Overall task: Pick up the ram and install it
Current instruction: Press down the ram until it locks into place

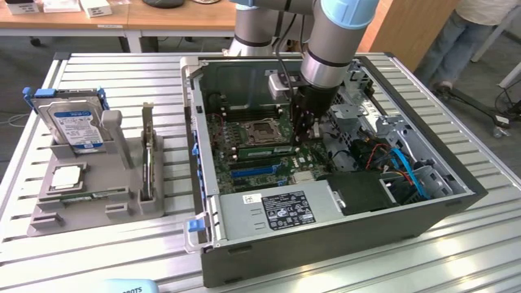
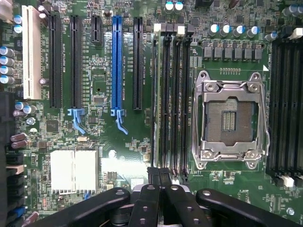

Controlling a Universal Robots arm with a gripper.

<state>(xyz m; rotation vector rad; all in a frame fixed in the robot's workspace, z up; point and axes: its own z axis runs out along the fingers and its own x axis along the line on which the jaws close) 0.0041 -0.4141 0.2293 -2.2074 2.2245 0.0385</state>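
A ram [image 1: 265,148], a thin green stick, stands on edge in a memory slot beside the processor socket [image 1: 262,130] inside the open computer case [image 1: 326,241]. In the wrist view the ram [image 2: 155,94] shows edge-on in the outermost slot of the bank. My gripper [image 1: 305,139] reaches down into the case at one end of that stick. In the wrist view the gripper [image 2: 159,174] is shut, its black fingers pressed together right over the slot's end. I cannot tell whether the tips touch the ram.
A grey parts stand [image 1: 41,220] on the exterior view's left holds a hard drive [image 1: 77,125], a square silver chip [image 1: 65,177], a flat green stick [image 1: 89,196] and an upright card [image 1: 146,159]. Cables [image 1: 407,171] fill the case's right. A person [image 1: 464,36] stands behind.
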